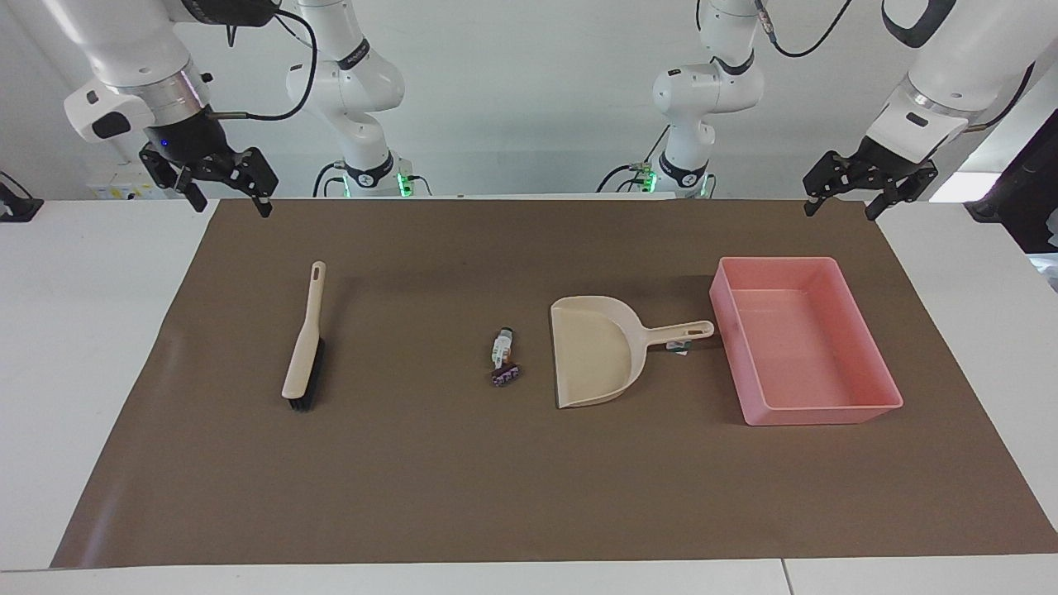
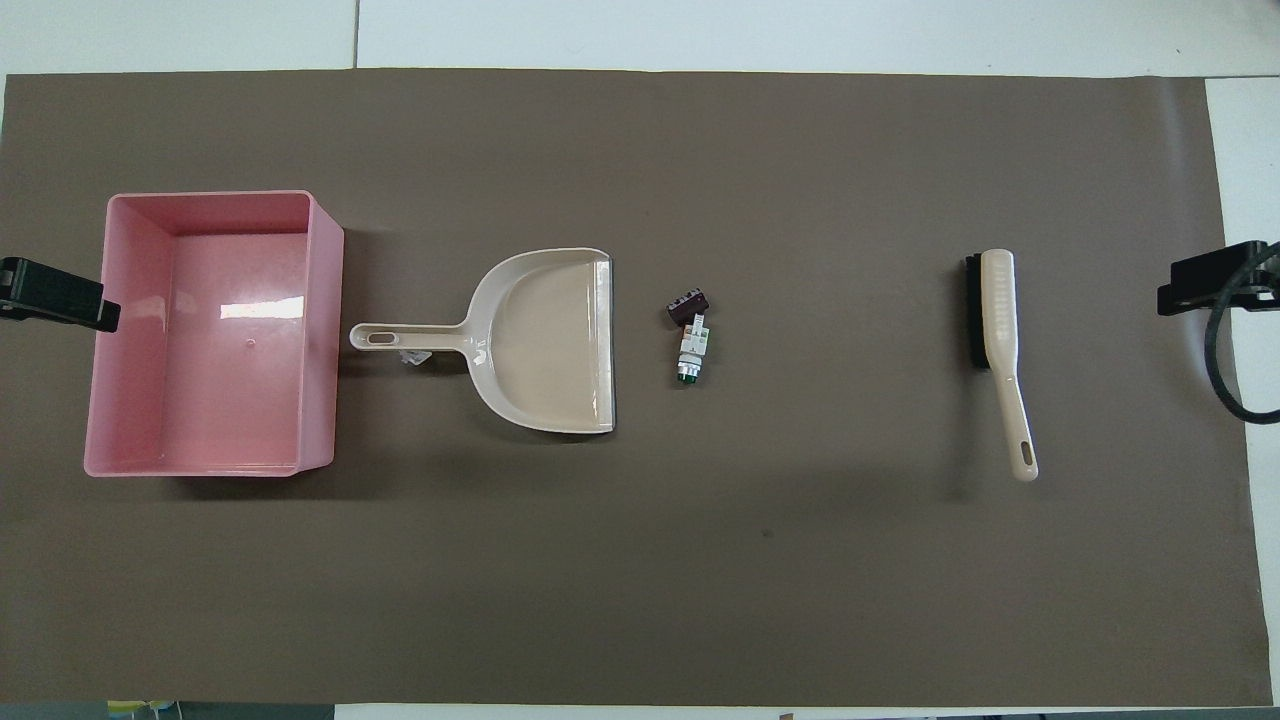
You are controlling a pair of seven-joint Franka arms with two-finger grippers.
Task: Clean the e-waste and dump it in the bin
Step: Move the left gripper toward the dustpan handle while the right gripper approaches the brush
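The e-waste lies mid-mat: a white oblong component touching a dark ridged block, beside the open mouth of the beige dustpan. The pink bin stands empty by the dustpan's handle, toward the left arm's end. My left gripper is open and raised over the mat's edge near the bin. My right gripper is open and raised over the mat's side edge at the right arm's end.
A beige hand brush with dark bristles lies on the brown mat toward the right arm's end. A small clear tag sits under the dustpan's handle. White table surrounds the mat.
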